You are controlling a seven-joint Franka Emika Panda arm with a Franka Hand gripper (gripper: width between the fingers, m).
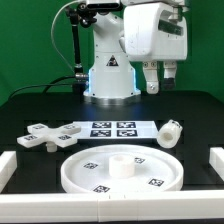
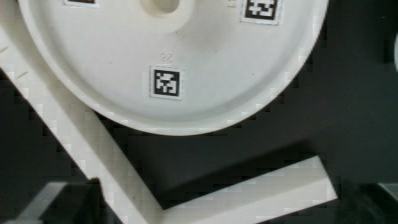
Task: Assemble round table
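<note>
Lying ext view only: leg point(image 1: 168, 131), foot point(image 1: 45, 137)

marker board point(image 1: 112, 128) between foot point(image 1: 45, 136) and leg point(image 1: 168, 131), behind disc point(image 1: 85, 170)

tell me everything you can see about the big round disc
The disc is large, round, white and plastic-looking, with a raised rim and a short round socket standing at its centre. Four black-and-white square tags sit on its face around the socket. It lies flat, rim up, on the black table, close to the white rail nearest the exterior camera; whether they touch is unclear. The open gripper hangs well above, not holding it.
</note>
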